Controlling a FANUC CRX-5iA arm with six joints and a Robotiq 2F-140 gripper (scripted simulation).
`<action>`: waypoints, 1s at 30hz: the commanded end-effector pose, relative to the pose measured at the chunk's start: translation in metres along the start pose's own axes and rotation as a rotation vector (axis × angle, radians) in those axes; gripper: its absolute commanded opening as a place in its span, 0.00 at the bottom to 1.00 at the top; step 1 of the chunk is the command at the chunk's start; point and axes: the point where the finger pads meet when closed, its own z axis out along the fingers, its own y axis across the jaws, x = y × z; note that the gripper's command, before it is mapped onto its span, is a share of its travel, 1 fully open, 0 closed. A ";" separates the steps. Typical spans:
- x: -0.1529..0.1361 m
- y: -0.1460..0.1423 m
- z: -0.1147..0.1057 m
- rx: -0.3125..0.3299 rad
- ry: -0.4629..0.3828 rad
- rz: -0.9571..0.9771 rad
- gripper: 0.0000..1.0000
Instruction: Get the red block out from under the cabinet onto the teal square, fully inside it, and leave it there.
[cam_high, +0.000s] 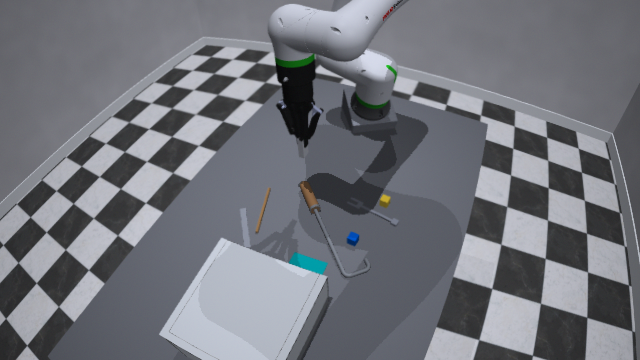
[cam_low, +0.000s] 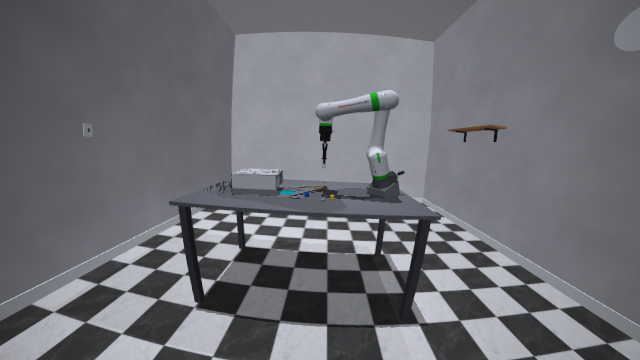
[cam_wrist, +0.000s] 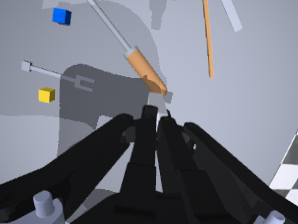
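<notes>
The red block is not visible in any view; it is hidden under the white cabinet (cam_high: 245, 305) at the near end of the table. My gripper (cam_high: 301, 144) is shut and empty. It hangs high above the table's middle, well away from the cabinet (cam_low: 257, 179); it also shows in the exterior view (cam_low: 324, 161) and the wrist view (cam_wrist: 152, 112).
A hook tool with a wooden handle (cam_high: 308, 196) lies below the gripper, its hook end (cam_high: 357, 272) near the teal square. A wooden stick (cam_high: 263, 210), a grey flat strip (cam_high: 244, 227), a small rake tool (cam_high: 377, 212), a blue cube (cam_high: 353, 238) and a yellow cube (cam_high: 384, 200) lie around.
</notes>
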 end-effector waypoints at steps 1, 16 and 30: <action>0.000 0.000 0.000 0.000 0.000 0.000 0.00; 0.000 0.000 0.000 0.000 0.000 -0.003 0.00; 0.000 -0.002 0.000 -0.009 -0.002 -0.618 0.00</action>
